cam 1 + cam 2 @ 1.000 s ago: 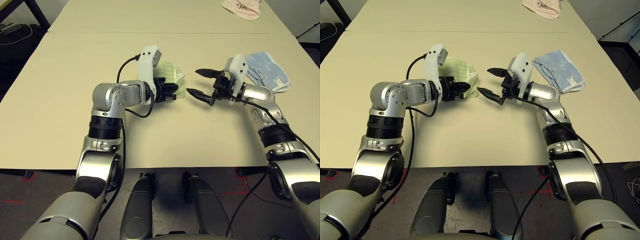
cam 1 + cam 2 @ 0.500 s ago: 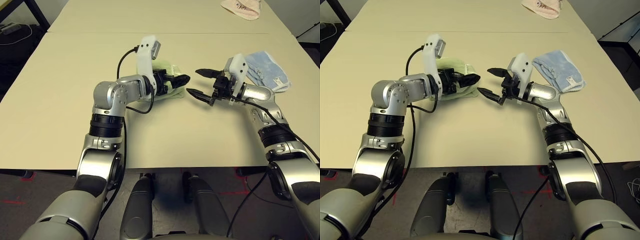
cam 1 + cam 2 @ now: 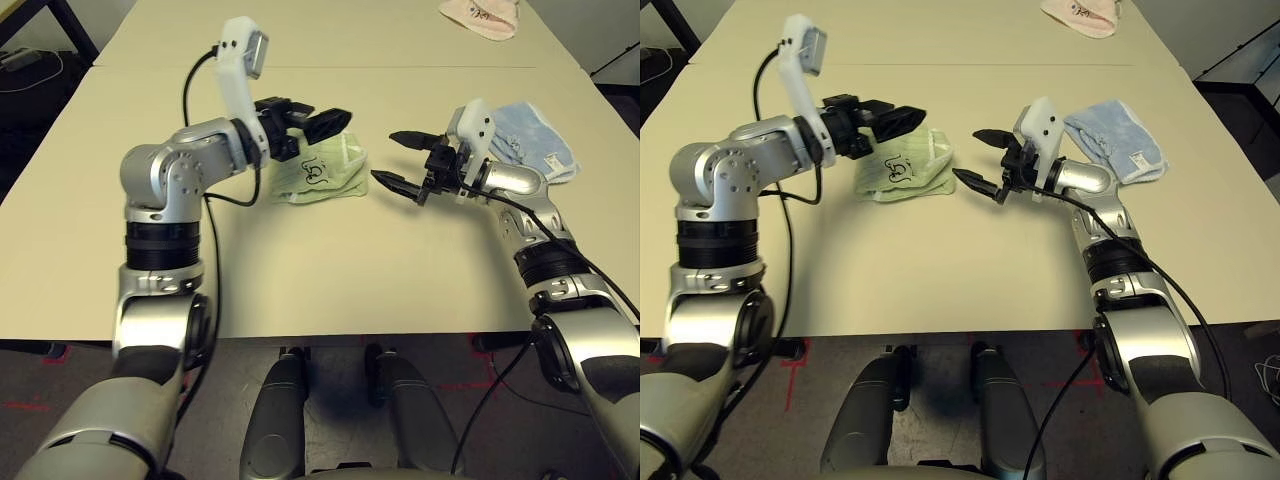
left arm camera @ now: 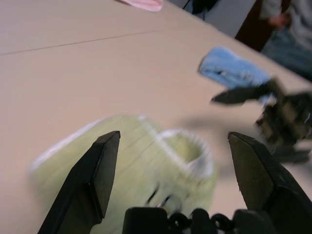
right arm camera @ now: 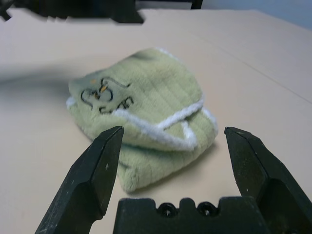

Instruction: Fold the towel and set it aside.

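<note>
In the head camera's left eye view, the left end effector (image 3: 322, 120) has lifted off the towel (image 3: 320, 171) and now hangs above its far edge with fingers spread and nothing between them; a second ago it was pressed low onto the cloth. The towel lies folded into a compact bundle on the worktop (image 3: 300, 260), swan mark facing up, between the two arms. The right end effector (image 3: 397, 160) hovers just beside the towel's right edge, fingers parted and empty, much where it was before. A light blue towel (image 3: 535, 145) lies behind the right arm, and a pink towel (image 3: 484, 17) sits far back.

The right eye view shows the same layout, the left arm raised and drawn back from the cloth.

The left wrist view looks down between its two spread fingers (image 4: 90, 180) at the towel (image 4: 146, 165), clear of it, with the right end effector (image 4: 273, 114) blurred beyond and a person standing past the worktop's far edge.

The right wrist view frames the towel (image 5: 141, 112) between open fingers (image 5: 95, 170), its white edging visibly doubled over.

Judging from this release, the folding looks finished; what remains is probably moving the bundle aside.
</note>
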